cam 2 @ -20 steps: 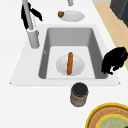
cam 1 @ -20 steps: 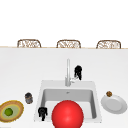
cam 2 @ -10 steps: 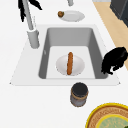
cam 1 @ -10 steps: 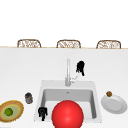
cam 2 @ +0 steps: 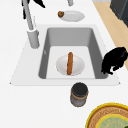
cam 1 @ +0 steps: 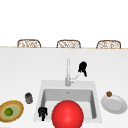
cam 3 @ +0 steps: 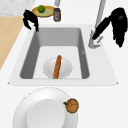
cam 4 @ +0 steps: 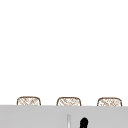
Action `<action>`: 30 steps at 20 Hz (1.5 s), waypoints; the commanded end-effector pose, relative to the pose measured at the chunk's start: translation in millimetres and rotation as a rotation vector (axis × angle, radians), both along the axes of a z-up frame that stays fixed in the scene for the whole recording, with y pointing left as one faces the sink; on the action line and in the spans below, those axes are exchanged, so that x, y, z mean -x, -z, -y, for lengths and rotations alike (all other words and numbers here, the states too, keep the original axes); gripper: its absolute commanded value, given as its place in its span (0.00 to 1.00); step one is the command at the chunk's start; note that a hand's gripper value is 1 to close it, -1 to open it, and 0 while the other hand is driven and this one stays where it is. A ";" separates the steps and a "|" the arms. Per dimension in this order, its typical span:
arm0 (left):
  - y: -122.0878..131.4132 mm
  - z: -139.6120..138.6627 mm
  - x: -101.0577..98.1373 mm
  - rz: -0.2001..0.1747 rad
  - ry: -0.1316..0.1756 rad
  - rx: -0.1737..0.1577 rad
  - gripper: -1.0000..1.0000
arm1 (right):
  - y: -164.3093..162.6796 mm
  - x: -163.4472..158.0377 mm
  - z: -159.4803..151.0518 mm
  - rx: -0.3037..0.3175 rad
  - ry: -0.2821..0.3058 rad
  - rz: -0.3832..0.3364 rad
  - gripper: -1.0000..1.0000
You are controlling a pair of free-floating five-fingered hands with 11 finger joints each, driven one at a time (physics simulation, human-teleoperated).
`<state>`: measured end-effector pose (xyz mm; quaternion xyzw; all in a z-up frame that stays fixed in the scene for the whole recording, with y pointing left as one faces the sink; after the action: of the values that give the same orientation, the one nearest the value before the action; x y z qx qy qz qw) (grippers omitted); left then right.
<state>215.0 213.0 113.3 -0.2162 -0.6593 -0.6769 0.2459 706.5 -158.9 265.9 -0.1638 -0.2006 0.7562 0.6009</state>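
Starting at the far left, a woven yellow plate [cam 1: 11, 111] sits on the counter with a green fruit [cam 1: 9, 111] on it. Just to its right stands a small dark jar [cam 1: 28, 97]. The left hand [cam 1: 42, 111] hangs over the near left corner of the sink [cam 1: 41, 95], with its fingers curled down and holding nothing. Down in the sink lies a white dish [cam 2: 70, 65] with a long brown sausage [cam 2: 70, 63] across it. Behind the sink stands the tap [cam 1: 67, 72]. The right hand [cam 1: 83, 67] is up by the tap's side lever [cam 1: 75, 77]; I cannot tell if its fingers grip it. Far right is a white plate [cam 1: 114, 104] with a little brown ball [cam 1: 109, 94] at its far edge.
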 end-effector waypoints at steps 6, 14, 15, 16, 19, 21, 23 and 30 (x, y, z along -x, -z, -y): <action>0.0 0.0 0.0 0.000 0.000 0.000 0.50 | 14.1 58.8 18.5 -0.056 -0.013 0.024 0.00; 0.0 0.0 0.0 0.000 0.000 0.000 0.50 | 43.3 120.9 44.6 -0.079 -0.016 0.035 0.00; 0.0 0.0 0.0 0.000 0.000 0.000 0.50 | 44.7 129.1 43.5 -0.092 -0.015 0.035 0.00; 0.0 0.0 0.0 0.000 0.000 0.000 0.50 | 48.2 135.5 40.6 -0.082 -0.010 0.035 0.00; 0.0 0.0 0.0 0.000 0.000 0.000 0.50 | 59.4 155.1 41.0 -0.061 -0.015 0.027 0.00; 0.0 0.0 0.0 0.000 0.000 0.000 0.50 | 67.4 172.4 34.9 -0.077 -0.003 0.030 0.00; 0.0 0.0 0.0 0.000 0.000 0.000 0.50 | 73.1 184.2 28.6 -0.095 0.021 0.045 0.00; 0.0 0.0 0.0 0.000 0.000 0.000 0.50 | 108.9 232.8 8.6 -0.113 0.018 0.078 0.00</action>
<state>215.0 213.0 113.3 -0.2162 -0.6593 -0.6769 0.2459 493.2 -177.8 170.1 -0.1638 -0.2356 0.7522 0.5932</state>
